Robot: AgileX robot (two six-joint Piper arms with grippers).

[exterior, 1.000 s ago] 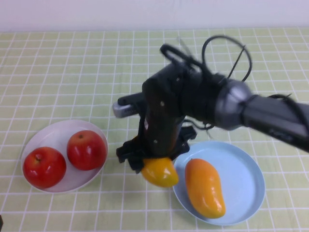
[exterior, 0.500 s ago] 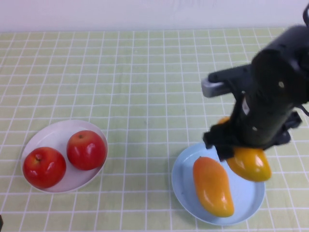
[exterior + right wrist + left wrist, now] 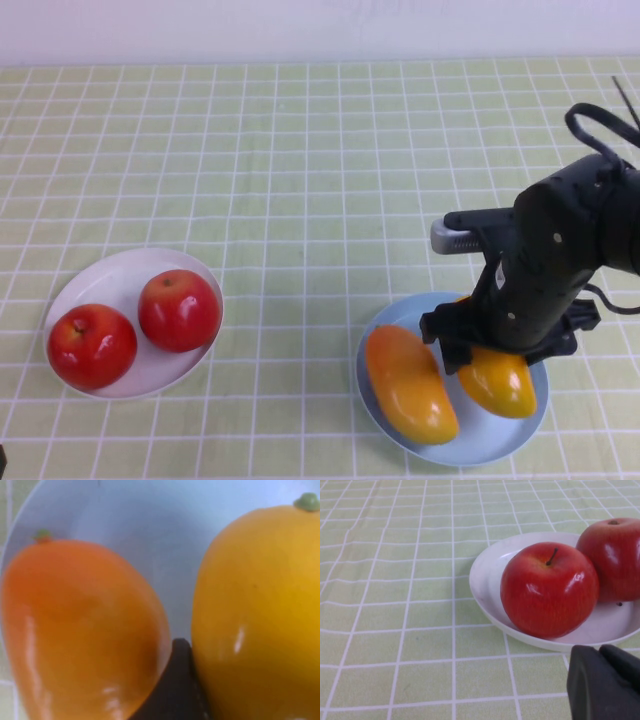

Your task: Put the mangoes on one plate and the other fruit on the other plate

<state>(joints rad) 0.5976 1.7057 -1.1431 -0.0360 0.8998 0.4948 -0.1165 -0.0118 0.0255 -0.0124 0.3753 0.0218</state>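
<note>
Right end effector [image 3: 492,372] over the round light blue plastic plate [image 3: 513,434], closed on 1 glossy yellow-orange mango [image 3: 497,381]. Second, more orange mango [image 3: 410,384] lies on that plate, beside it. 2 round shiny red apples [image 3: 178,309] [image 3: 92,345] sit on the round white plate [image 3: 108,279]. Left end effector [image 3: 603,684] near the white plate; fingers shut, holding nothing.

My right arm [image 3: 560,260] hides the far end of the yellow mango [image 3: 497,382] and the blue plate's [image 3: 400,312] back rim; I can see its jaw
</note>
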